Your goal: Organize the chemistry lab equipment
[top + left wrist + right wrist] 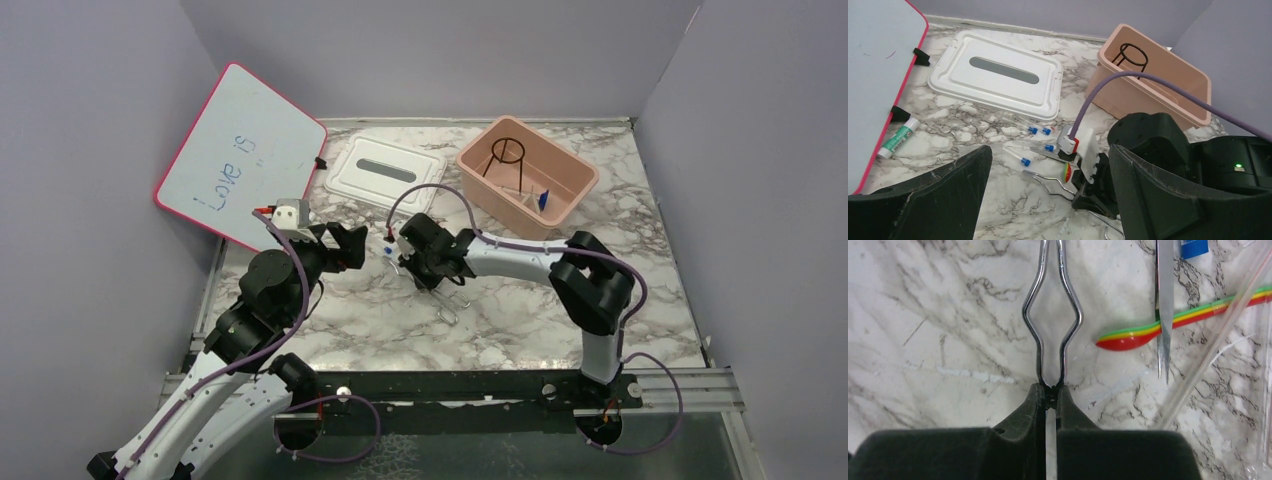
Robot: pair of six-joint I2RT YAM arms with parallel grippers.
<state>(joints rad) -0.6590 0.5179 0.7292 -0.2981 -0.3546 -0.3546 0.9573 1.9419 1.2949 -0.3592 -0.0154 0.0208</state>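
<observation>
Right tool [1050, 399] seemingly clamps one metal clip [1080, 316].

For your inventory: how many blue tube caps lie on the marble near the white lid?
4: two caps by the lid, two nearer the right arm; others may be hidden.

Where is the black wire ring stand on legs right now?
Top view: the ring stand stands upright inside the pink plastic bin at the back right of the marble table, in the bin's left end, near the flat white lid.
</observation>
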